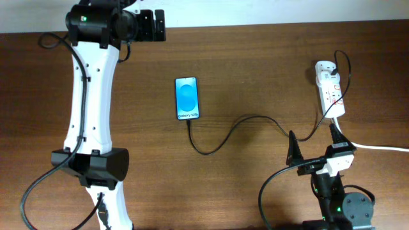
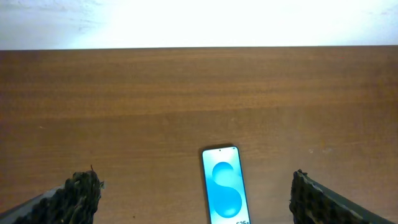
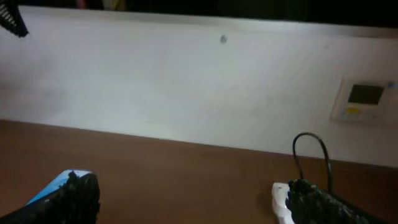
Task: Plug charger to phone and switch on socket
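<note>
The phone (image 1: 186, 98) lies flat mid-table with its blue screen up. The thin black charger cable (image 1: 255, 117) runs from the phone's bottom edge, where its tip (image 1: 189, 122) touches the phone, in a wavy line to the white socket (image 1: 330, 89) at the far right. My left gripper (image 2: 193, 182) is open and empty, high above the table, with the phone (image 2: 222, 186) below between its fingers. My right gripper (image 1: 313, 144) is open and empty, just in front of the socket. The right wrist view (image 3: 193, 190) shows the socket (image 3: 280, 200) behind the right finger and the phone (image 3: 55, 185) at the left.
A thick white cord (image 1: 383, 147) leaves the socket toward the right edge. The left arm (image 1: 92, 96) stands along the table's left side. A loop of black cable (image 3: 310, 149) rises above the socket. A white wall (image 2: 199, 22) lies beyond the table's far edge.
</note>
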### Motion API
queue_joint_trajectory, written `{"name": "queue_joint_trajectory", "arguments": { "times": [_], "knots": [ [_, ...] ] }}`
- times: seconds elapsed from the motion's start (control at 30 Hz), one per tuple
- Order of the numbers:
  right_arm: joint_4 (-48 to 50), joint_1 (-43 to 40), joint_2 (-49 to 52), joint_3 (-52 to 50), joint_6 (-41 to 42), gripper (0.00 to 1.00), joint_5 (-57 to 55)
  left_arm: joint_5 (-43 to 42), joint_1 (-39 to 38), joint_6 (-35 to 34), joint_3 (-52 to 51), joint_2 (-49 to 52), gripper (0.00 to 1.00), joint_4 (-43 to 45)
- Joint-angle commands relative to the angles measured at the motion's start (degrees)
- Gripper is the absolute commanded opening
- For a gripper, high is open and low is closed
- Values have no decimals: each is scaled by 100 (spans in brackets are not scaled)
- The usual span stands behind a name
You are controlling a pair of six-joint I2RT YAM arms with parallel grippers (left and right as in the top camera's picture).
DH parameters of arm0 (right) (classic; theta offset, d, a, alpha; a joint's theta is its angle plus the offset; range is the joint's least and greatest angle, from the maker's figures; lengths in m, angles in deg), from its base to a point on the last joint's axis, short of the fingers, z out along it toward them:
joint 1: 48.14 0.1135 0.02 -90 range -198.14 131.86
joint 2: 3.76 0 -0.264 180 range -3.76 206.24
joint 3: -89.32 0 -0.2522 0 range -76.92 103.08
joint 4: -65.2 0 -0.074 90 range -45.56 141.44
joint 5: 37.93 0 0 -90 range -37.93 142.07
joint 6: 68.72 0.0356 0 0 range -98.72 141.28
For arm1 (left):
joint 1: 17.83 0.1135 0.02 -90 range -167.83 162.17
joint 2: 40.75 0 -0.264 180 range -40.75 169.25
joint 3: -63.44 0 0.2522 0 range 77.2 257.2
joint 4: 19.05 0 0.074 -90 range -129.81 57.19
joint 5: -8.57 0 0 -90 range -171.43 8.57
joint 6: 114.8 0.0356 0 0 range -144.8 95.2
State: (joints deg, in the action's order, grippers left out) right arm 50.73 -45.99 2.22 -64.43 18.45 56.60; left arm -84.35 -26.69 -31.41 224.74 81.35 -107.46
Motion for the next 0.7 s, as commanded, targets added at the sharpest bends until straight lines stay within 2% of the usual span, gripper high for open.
{"name": "queue_joint_trajectory", "arguments": {
  "times": [0.0,0.33,0.47,0.67],
  "knots": [
    [186,61,-372,-402,4,98,-162,39,39,70,13,-20,99,-7],
    [229,170,-579,-1178,4,98,-269,39,39,70,13,-20,100,-7],
    [-382,199,-579,-1217,4,98,-269,39,39,70,13,-20,99,-7],
    [-376,238,-579,-1217,4,99,-286,39,39,70,13,-20,100,-7]
  ]
}}
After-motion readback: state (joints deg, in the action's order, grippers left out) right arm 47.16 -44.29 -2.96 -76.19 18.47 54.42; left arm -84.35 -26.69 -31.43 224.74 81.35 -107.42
